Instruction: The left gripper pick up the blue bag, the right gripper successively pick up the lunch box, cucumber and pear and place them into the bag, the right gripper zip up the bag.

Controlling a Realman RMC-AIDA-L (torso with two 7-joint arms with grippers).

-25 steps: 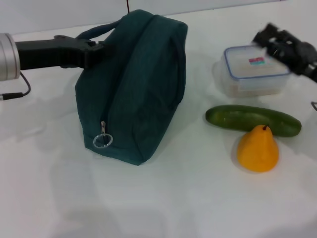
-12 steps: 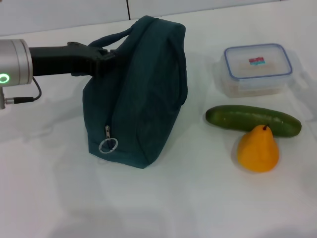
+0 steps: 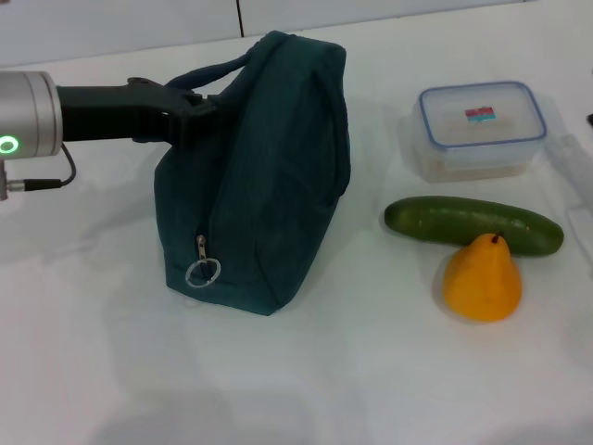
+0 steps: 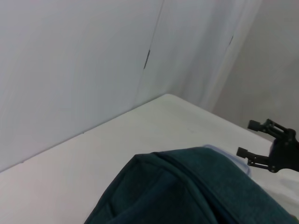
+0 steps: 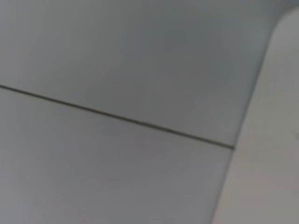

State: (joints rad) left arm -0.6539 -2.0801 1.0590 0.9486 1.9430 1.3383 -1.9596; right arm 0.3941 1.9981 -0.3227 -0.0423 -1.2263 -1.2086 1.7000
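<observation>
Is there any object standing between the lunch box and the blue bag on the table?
Nothing visible does. Bare white table lies between the lunch box and the blue bag. The cucumber and pear lie nearer the robot, off that line. The bag's zipper looks closed, though.

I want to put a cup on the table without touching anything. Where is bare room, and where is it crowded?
Bare room: the table along its near edge, in front of the blue bag and the pear; also the strip between the bag and the cucumber. Crowded: the right side, where the lunch box, cucumber and pear sit close together. The left end effector is at the bag's handle.
</observation>
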